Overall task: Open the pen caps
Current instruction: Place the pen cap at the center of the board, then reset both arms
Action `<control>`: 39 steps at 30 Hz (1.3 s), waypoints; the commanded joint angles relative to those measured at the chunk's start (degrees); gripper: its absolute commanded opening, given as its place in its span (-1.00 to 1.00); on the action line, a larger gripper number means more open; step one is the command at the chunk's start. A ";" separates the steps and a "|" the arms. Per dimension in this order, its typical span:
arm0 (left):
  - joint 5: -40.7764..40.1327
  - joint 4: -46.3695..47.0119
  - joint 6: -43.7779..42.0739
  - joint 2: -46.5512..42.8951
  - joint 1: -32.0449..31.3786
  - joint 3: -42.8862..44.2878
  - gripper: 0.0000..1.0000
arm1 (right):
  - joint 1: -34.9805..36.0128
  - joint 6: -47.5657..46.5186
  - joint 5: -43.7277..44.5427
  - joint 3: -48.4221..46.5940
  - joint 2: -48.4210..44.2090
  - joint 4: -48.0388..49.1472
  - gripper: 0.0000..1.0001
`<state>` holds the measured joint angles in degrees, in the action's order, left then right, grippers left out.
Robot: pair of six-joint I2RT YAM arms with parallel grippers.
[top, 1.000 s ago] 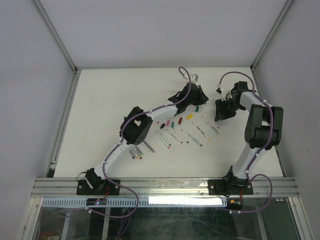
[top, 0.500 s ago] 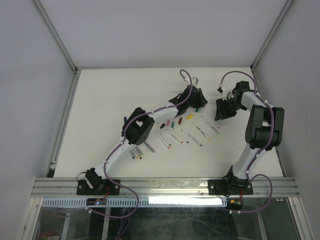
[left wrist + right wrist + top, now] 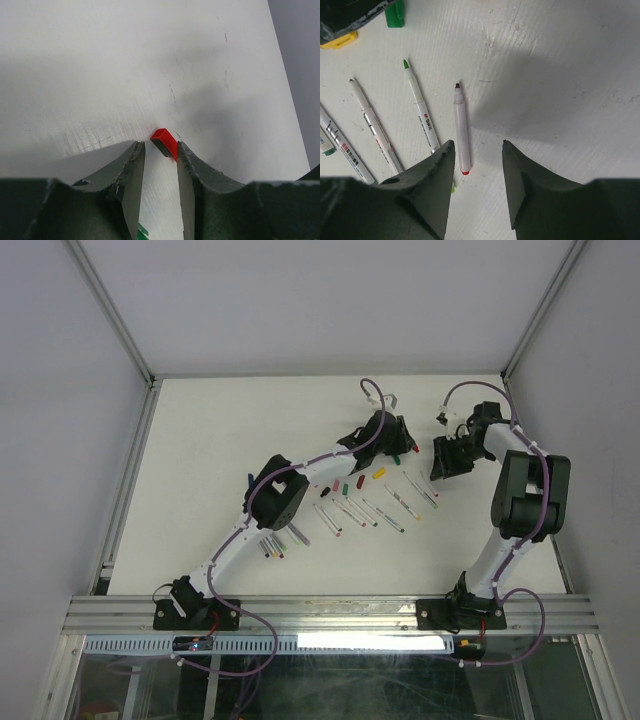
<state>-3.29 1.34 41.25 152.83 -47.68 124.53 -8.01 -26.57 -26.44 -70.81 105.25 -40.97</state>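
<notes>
The white table (image 3: 220,440) lies under both arms. The left gripper (image 3: 160,146) has its jaws a little apart. The right gripper (image 3: 477,145) has its jaws apart too, with nothing in them. A pen (image 3: 461,131) lies below, close beside one jaw. The red cap (image 3: 165,141) lies at the left jaw tips, touching one. A green cap (image 3: 395,15) and a yellow cap (image 3: 339,41) lie far ahead of the right jaws.
</notes>
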 commanded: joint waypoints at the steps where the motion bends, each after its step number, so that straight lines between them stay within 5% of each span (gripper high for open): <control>1: -0.38 0.68 -2.01 -3.51 -0.67 2.90 -0.34 | -0.56 0.38 -1.97 -0.83 -3.45 1.07 -0.09; 6: -0.58 2.84 -3.87 -10.41 -0.66 -1.78 -0.30 | -0.83 0.09 -3.65 -0.28 -6.02 1.51 -0.08; 13: -3.11 17.89 -10.79 -32.54 -0.66 -27.43 -0.17 | -1.67 -0.31 -7.03 1.94 -15.40 4.98 -0.03; 18: -4.88 22.83 -19.97 -48.66 -0.64 -44.21 0.28 | -2.49 -0.65 -8.77 4.27 -25.93 9.52 0.17; 24: -7.33 17.86 -28.88 -67.62 1.84 -59.12 0.97 | -3.42 -2.96 -11.96 5.85 -38.62 15.92 0.88; 31: 2.55 3.95 -23.34 -89.33 16.59 -63.98 0.98 | -4.11 0.13 -16.05 -11.06 -37.65 7.98 0.96; 39: 0.41 -20.05 -24.54 -93.54 19.47 -43.69 0.98 | -4.35 17.59 -14.67 -24.40 -37.03 11.94 0.97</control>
<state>-4.38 -5.61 17.37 59.13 -28.42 69.06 -11.81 -18.87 -41.12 -90.96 69.56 -32.27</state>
